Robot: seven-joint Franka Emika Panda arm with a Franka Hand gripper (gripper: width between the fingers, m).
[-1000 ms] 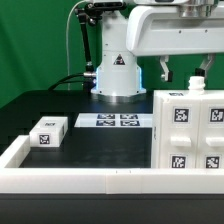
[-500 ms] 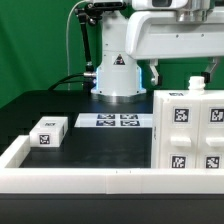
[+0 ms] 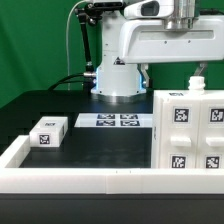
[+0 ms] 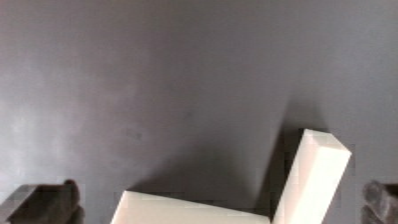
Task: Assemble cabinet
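The cabinet (image 3: pixel 190 135), a large white box with black-and-white square tags, stands at the exterior view's right on the black table. A small white tagged drawer block (image 3: pixel 47 131) lies at the exterior view's left. My gripper (image 3: pixel 173 72) hangs above and behind the cabinet's top, open and empty, touching nothing. In the wrist view the gripper (image 4: pixel 214 205) has its dark fingertips (image 4: pixel 45 200) wide apart at the frame's edges. White plastic edges of the cabinet (image 4: pixel 317 180) show between them, over the dark table.
The marker board (image 3: pixel 115 121) lies flat in front of the robot's white base (image 3: pixel 116 75). A long low white rail (image 3: pixel 75 180) runs along the near side, with a side arm (image 3: pixel 14 150) at the exterior view's left. A green backdrop stands behind.
The arm has lowered slightly, and the gripper has shifted toward the exterior view's left, away from the cabinet's top. The jaws have opened wider. The cabinet and the drawer block have not moved.
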